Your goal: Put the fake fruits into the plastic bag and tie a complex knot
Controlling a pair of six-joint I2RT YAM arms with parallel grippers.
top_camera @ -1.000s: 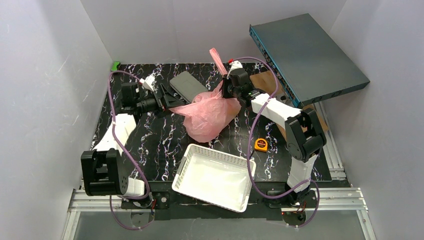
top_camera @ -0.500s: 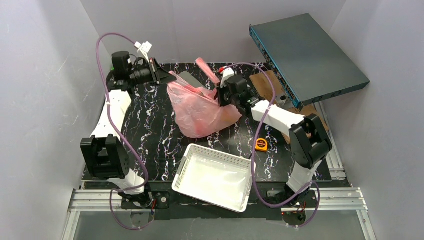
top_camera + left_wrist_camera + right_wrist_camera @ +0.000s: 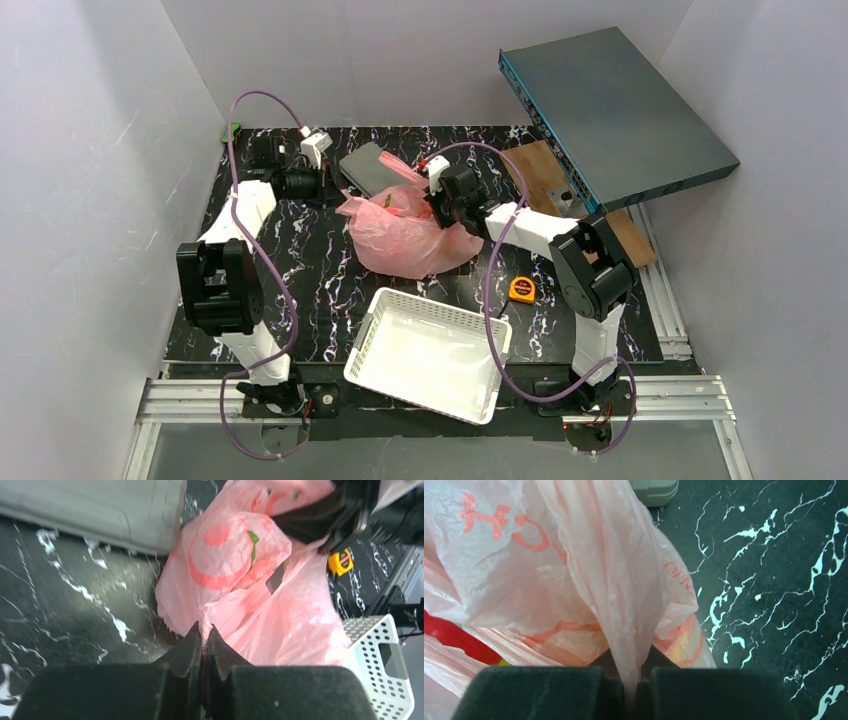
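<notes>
plastic bag point(image 3: 405, 235) slumped on table point(image 3: 300, 290), far centre, between the 2 arms | left jaws closed tight on a pinch of the bag's film | right jaws clamped on a gathered strip of the bag | red fruit point(image 3: 454, 640) seen through film | white basket point(image 3: 430, 350) in front, apart from bag

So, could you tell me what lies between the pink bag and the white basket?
Only bare marbled table separates the pink bag from the white basket, as the top view shows.
</notes>
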